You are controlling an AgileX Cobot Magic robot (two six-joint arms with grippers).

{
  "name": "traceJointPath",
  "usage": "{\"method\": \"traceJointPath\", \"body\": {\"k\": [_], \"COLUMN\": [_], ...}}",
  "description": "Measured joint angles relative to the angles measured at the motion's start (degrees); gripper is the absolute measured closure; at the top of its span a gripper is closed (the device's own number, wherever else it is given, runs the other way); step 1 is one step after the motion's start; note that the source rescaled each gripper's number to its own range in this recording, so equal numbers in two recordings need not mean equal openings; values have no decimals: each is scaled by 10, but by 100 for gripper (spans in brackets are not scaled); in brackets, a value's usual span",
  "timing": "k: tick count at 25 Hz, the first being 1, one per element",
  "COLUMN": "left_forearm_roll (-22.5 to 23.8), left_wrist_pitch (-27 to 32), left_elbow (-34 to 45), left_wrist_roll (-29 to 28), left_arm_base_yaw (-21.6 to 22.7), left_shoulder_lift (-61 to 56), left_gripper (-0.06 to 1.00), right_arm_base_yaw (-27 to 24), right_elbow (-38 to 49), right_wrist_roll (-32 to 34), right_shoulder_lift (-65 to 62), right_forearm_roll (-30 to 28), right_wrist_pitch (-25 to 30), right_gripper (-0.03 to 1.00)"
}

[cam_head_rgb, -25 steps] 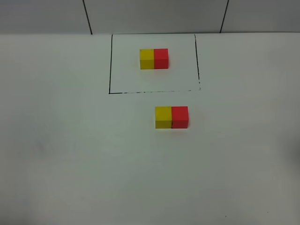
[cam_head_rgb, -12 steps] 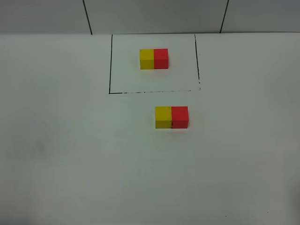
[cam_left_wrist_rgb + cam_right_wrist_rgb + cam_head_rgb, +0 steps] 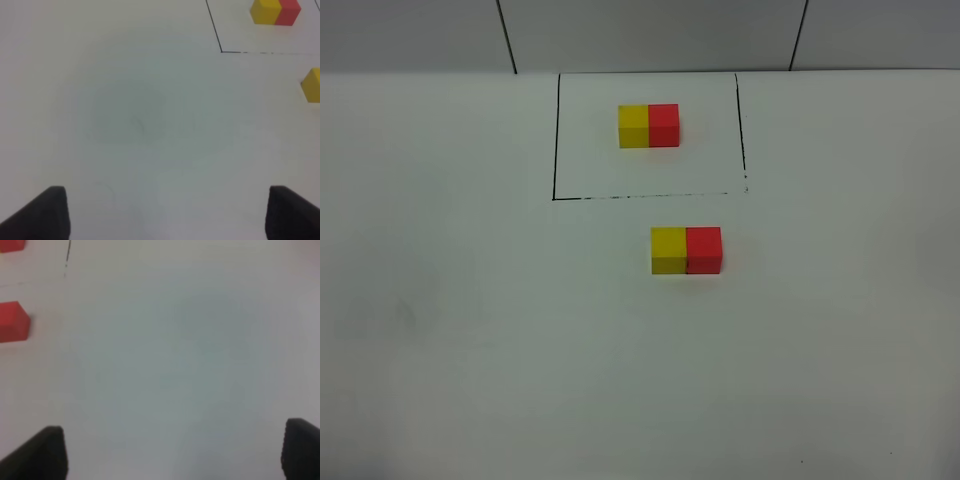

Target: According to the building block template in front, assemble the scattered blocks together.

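Note:
In the exterior high view the template, a yellow block point(image 3: 633, 126) joined to a red block point(image 3: 664, 125), sits inside a black outlined rectangle point(image 3: 556, 140) at the back. In front of it a second yellow block point(image 3: 668, 250) and red block point(image 3: 704, 249) touch side by side, yellow on the left. Neither gripper shows in that view. The left gripper point(image 3: 162, 212) is open over bare table, with the near yellow block point(image 3: 312, 85) and the template point(image 3: 276, 11) far off. The right gripper point(image 3: 175, 452) is open over bare table, with the near red block point(image 3: 13, 321) far off.
The white table point(image 3: 470, 330) stretches around the blocks. A grey tiled wall point(image 3: 650, 35) with dark seams stands behind the table's back edge.

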Motion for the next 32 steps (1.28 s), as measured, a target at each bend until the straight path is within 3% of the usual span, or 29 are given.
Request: {"method": "traceJointPath", "body": {"k": [20, 32], "left_forearm_roll": [0, 0], "left_wrist_pitch": [0, 0], "left_elbow": [0, 0], "left_wrist_roll": [0, 0], "left_arm_base_yaw": [0, 0], "left_shoulder_lift": [0, 0], "left_gripper": [14, 14], "right_arm_base_yaw": [45, 45], "right_elbow": [6, 6], "right_wrist_roll": [13, 15], "right_shoulder_lift": [-59, -59], "right_forearm_roll": [3, 2], "right_wrist_pitch": [-10, -10], "right_gripper": [-1, -1]}}
